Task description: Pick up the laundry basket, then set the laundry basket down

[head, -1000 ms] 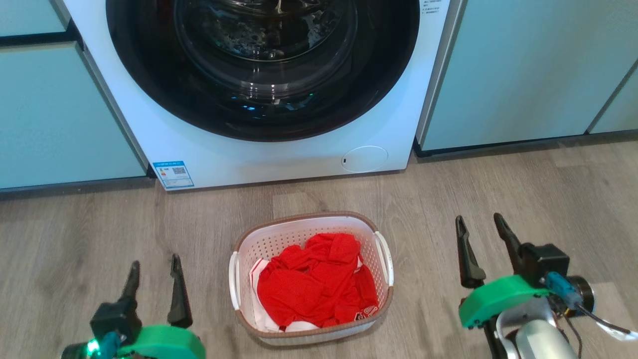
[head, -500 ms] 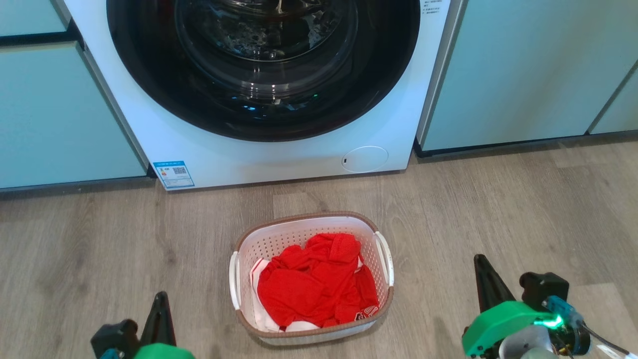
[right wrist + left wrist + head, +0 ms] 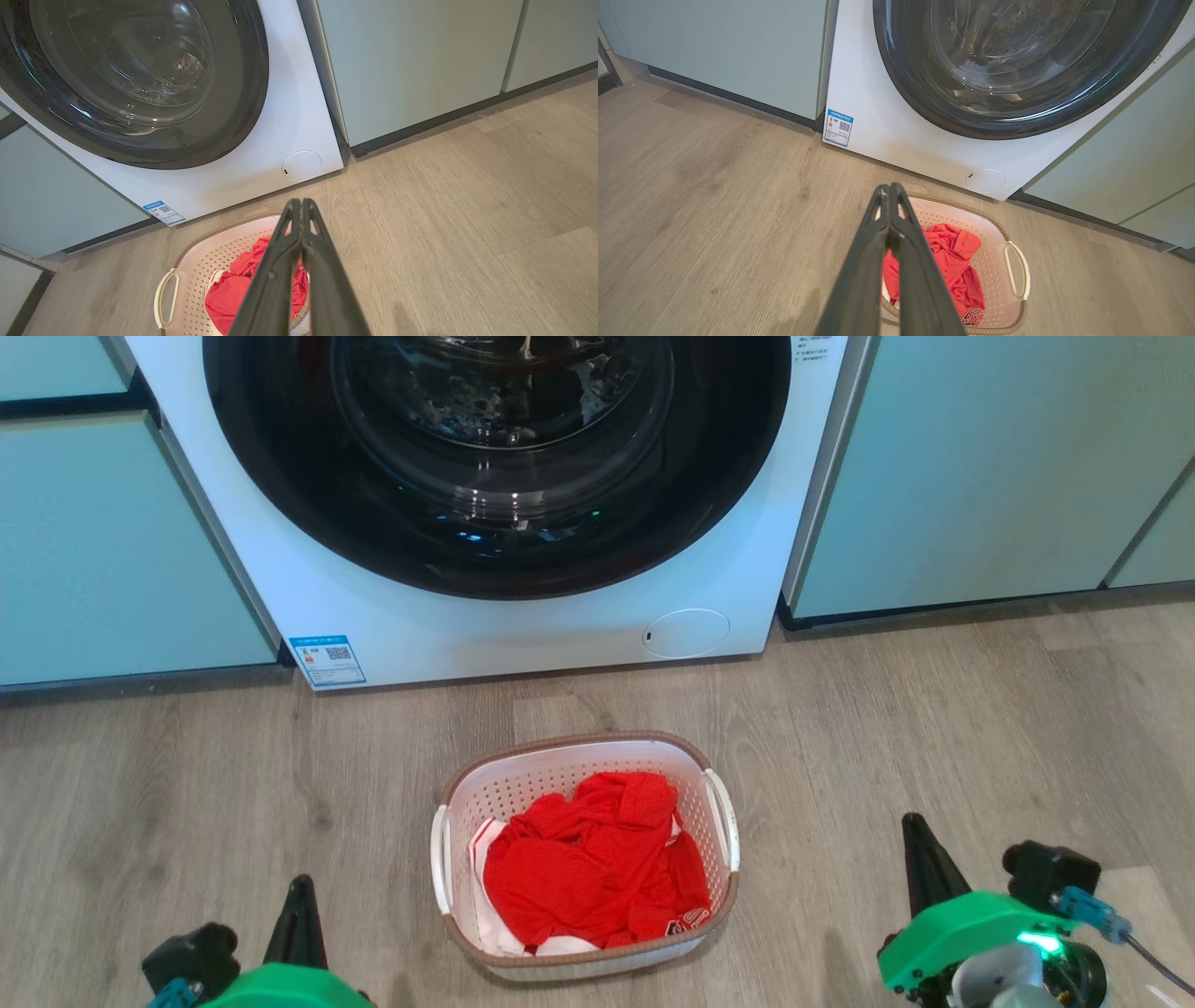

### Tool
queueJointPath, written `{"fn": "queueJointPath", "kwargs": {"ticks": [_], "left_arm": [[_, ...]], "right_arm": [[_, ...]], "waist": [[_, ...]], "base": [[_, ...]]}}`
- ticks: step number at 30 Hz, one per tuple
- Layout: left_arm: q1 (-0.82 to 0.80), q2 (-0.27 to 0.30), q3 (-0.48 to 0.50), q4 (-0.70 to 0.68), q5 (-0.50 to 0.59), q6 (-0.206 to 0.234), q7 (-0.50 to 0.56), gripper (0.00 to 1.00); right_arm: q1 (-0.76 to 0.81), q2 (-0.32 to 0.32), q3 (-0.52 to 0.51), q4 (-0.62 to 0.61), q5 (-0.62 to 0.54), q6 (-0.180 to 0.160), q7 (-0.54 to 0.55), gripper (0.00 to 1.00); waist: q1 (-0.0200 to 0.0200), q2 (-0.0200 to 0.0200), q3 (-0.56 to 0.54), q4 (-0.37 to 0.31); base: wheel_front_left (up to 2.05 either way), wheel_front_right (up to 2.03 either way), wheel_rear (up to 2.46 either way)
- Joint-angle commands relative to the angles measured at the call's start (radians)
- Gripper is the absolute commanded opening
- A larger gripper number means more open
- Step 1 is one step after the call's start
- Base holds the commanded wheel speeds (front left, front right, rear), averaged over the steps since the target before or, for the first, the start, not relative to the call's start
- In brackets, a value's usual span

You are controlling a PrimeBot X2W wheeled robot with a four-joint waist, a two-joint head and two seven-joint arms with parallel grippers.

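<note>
Your left gripper (image 3: 890, 196) and right gripper (image 3: 299, 207), fingers pressed together on nothing, have closed and dropped back since a second ago, when both stood parted. The small white perforated plastic laundry basket (image 3: 523, 791), brown-rimmed, holding red cloth (image 3: 588, 868), sits unmoved near the back edge of the wood floor (image 3: 934, 709): set down, or awaiting pickup.

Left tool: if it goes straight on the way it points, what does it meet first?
Likely the washing machine, low on its white front, beyond bare floor. The laundry basket lies to the right of the left tool, off its line. Depth is unclear.
</note>
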State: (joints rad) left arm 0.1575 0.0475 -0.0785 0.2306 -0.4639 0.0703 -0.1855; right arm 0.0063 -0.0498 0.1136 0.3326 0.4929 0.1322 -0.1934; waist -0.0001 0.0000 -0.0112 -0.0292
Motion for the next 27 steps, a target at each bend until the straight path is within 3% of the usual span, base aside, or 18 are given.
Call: {"fn": "queueJointPath", "kwargs": {"ticks": [1, 27], "left_arm": [[-0.051, 0.009, 0.023, -0.028, -0.027, -0.007, 0.006, 0.00], [-0.104, 0.012, 0.058, -0.019, -0.315, -0.056, 0.074, 0.00]], "right_arm": [[-0.049, -0.014, -0.007, -0.037, 0.028, 0.000, 0.005, 0.00], [-0.064, -0.022, -0.048, -0.051, 0.315, -0.001, 0.069, 0.00]], "waist": [[0.0001, 0.0000, 0.000, 0.000], [0.0001, 0.0000, 0.004, 0.008]], "base": [[0.00, 0.00, 0.00], [0.00, 0.00, 0.00]]}}
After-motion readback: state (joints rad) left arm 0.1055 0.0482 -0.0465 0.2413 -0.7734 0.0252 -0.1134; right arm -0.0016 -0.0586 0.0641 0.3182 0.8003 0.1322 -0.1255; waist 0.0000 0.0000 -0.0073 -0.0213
